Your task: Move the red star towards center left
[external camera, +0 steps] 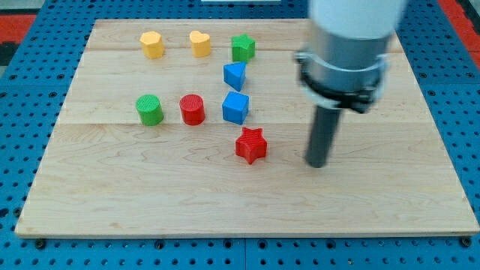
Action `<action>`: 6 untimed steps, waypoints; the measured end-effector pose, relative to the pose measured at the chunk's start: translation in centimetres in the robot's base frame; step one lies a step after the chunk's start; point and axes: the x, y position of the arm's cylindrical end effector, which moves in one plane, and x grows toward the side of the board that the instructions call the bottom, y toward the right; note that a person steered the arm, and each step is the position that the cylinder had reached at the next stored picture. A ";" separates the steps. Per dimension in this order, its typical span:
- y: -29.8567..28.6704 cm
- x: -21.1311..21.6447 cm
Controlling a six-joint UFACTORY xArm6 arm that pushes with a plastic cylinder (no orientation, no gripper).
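A pale wooden board [247, 202] lies on a blue pegboard [22, 90], and near its middle sits the red star [251, 145], just below a blue cube [235, 108]. My tip [318, 163], the bare lower end of a dark rod with nothing to open or close, is moving low over the board, to the view's right of the star, near it but not touching, and holds nothing. Further blocks stand toward the view's top and left: a blue wedge-like block [235, 76], a green star [242, 48], a yellow heart [199, 43], a yellow hexagon-like block [151, 44], a red cylinder [192, 109] and a green cylinder [149, 110].
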 end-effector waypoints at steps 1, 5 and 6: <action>-1.7 -2.1; -25.5 -0.2; -27.8 2.0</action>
